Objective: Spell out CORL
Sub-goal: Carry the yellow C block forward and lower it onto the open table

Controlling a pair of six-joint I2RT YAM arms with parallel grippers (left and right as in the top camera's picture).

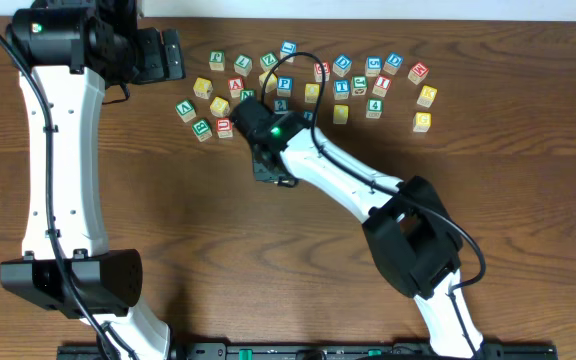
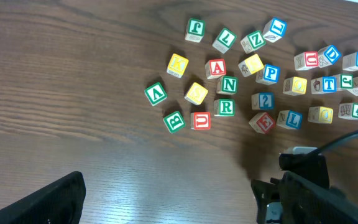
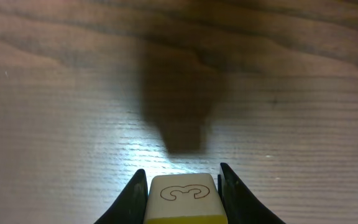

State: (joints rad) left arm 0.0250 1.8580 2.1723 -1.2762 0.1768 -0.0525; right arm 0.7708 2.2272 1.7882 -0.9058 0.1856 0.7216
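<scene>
CORL barely begun: first cube in hand.
Right hand point(image 3: 182, 176) clenched on a yellow-edged cube point(image 3: 184, 194) over bare desk point(image 3: 73, 93); green R cube point(image 2: 226, 107) and blue L cube point(image 2: 289, 119) wait beyond it among loose cubes point(image 1: 340, 88); left hand point(image 1: 165, 55) hangs released.

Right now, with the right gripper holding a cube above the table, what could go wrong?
1. The held cube in the right gripper shows a 3-like mark towards the camera, so it might land wrong face up.
2. The green R cube sits close beside the red U cube; grasping it could nudge neighbours.
</scene>
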